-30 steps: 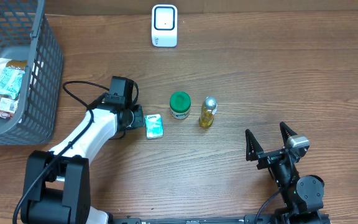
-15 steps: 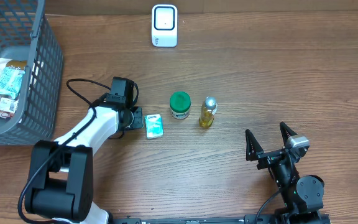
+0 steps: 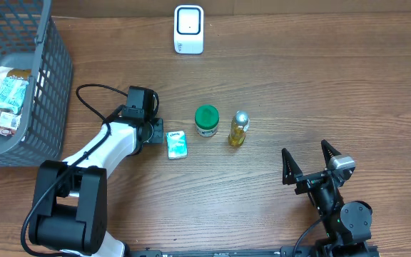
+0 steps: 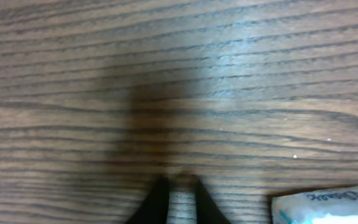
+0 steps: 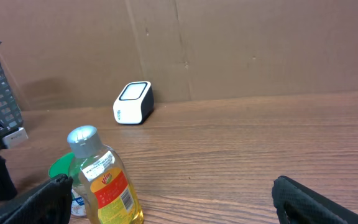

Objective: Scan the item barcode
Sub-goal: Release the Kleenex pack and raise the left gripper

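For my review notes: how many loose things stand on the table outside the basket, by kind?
Tissue pack: 1
Green-lidded jar: 1
Yellow bottle: 1
Barcode scanner: 1
Total: 4

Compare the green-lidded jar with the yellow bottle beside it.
The jar is squat and wide; the bottle is taller and slimmer. The jar wears a broad green lid, the bottle a small silver cap. The bottle shows yellow liquid; the jar's side looks white. Both stand upright on the table, close but apart.
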`<state>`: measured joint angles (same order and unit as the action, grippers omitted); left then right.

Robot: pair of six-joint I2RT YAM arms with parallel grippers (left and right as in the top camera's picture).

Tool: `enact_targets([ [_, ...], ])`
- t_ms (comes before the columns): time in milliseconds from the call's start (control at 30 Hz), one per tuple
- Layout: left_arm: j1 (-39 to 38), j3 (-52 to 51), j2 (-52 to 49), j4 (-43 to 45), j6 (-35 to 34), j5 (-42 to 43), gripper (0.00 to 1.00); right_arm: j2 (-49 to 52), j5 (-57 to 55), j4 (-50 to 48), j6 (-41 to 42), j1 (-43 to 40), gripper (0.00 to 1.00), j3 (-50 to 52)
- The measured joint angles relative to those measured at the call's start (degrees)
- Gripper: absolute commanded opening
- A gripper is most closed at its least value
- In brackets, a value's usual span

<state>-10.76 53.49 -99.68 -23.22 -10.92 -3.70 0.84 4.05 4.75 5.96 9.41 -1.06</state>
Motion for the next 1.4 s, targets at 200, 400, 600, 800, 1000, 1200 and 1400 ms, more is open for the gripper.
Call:
enact_targets([
  [200, 0.0, 0.0, -0.1, -0.5, 4.2, -0.7, 0.31, 0.0, 0.0, 0.0, 0.0, 0.0, 1.0, 0.0],
  [400, 0.0, 0.1, -1.7, 1.0, 6.3, -0.6, 0.24, 0.0, 0.0, 0.0, 0.0, 0.0, 1.0, 0.0],
  [600, 0.0, 0.4, -2.7, 3.7, 8.5, 0.0, 0.14, 0.0, 0.0, 0.0, 0.0, 0.0, 1.0, 0.0],
  [800, 0.0, 0.4, -3.2, 5.8, 14.0, 3.3, 0.13, 0.0, 0.0, 0.0, 0.0, 0.0, 1.0, 0.0],
  [1000, 0.0, 0.4, -3.3, 6.1, 20.5, 8.0, 0.14, 0.0, 0.0, 0.0, 0.0, 0.0, 1.0, 0.0],
  [1200, 0.0, 0.4, -3.5, 6.1, 24.5, 10.8, 0.14, 0.0, 0.0, 0.0, 0.0, 0.0, 1.0, 0.0],
  [1400, 0.0, 0.4, -3.5, 5.0, 27.1, 13.3, 0.17, 0.0, 0.0, 0.0, 0.0, 0.0, 1.0, 0.0],
])
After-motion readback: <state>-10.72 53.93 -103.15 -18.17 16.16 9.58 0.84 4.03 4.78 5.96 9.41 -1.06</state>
